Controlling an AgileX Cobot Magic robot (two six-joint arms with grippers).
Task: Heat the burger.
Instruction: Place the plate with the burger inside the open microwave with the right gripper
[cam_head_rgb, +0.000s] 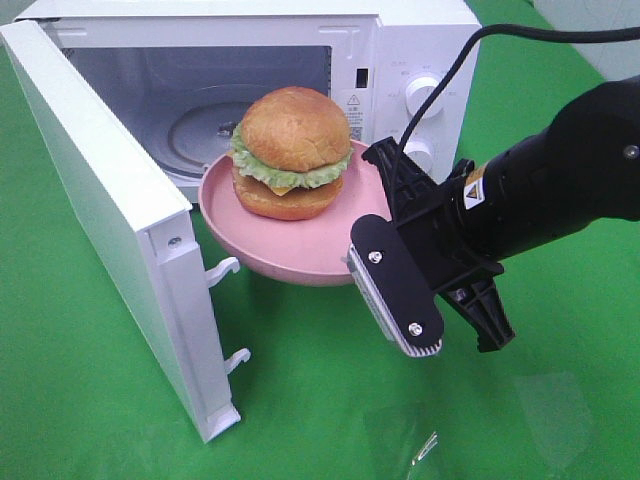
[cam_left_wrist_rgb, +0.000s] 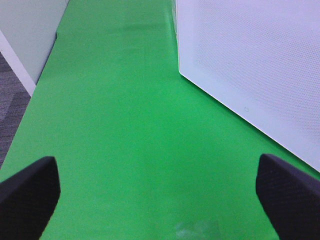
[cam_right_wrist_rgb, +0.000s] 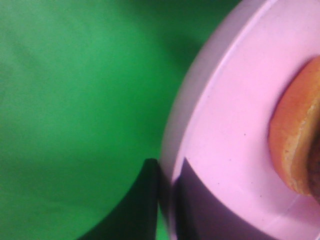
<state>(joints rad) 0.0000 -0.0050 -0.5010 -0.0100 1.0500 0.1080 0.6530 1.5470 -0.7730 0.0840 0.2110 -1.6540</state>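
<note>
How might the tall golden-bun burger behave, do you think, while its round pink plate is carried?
Stacked tall, the golden-bun burger could probably topple or slide if the round pink plate tilts. The black right end effector pinches only the rim, so the plate may sag.

No whole word can be read. The microwave (cam_head_rgb: 420, 40) front carries a small sticker (cam_head_rgb: 354, 103) with a warning triangle and print too tiny to read. The right arm (cam_head_rgb: 560, 170) bears a yellow warning-triangle label (cam_head_rgb: 473, 190).
</note>
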